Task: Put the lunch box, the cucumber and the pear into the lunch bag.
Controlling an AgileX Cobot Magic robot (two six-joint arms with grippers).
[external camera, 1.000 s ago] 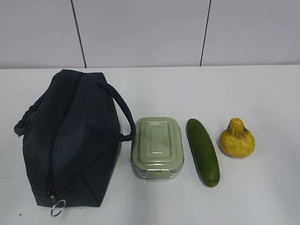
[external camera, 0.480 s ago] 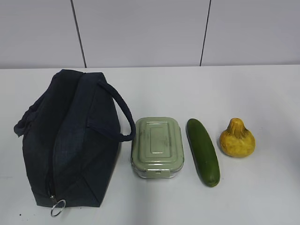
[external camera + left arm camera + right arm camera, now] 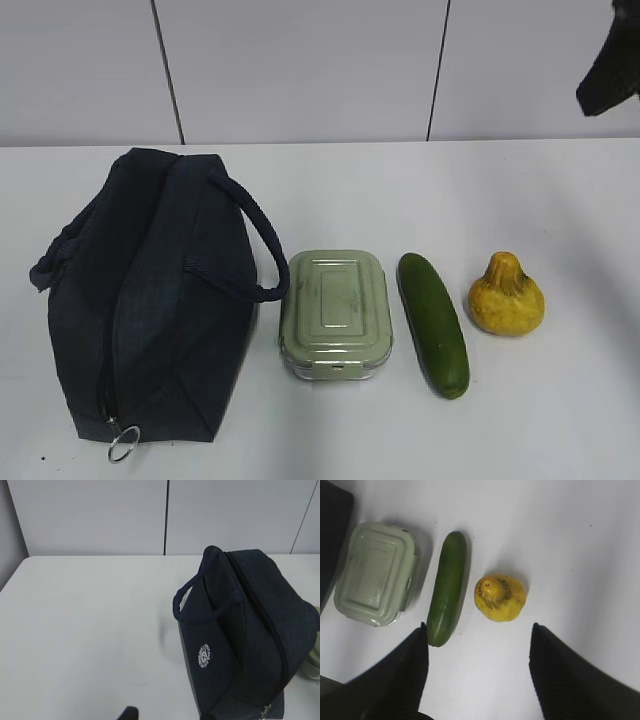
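Left to right: lunch bag (image 3: 150, 300), lunch box (image 3: 335, 313), cucumber (image 3: 433, 322), pear (image 3: 506, 296).

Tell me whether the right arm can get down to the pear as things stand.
Probably yes. In the wrist view the right claw hangs open above the table with the pear just ahead of its fingers. Nothing covers the pear; the cucumber lies beside it, apart.

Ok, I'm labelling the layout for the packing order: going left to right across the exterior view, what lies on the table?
bag → lunch box → cucumber → pear
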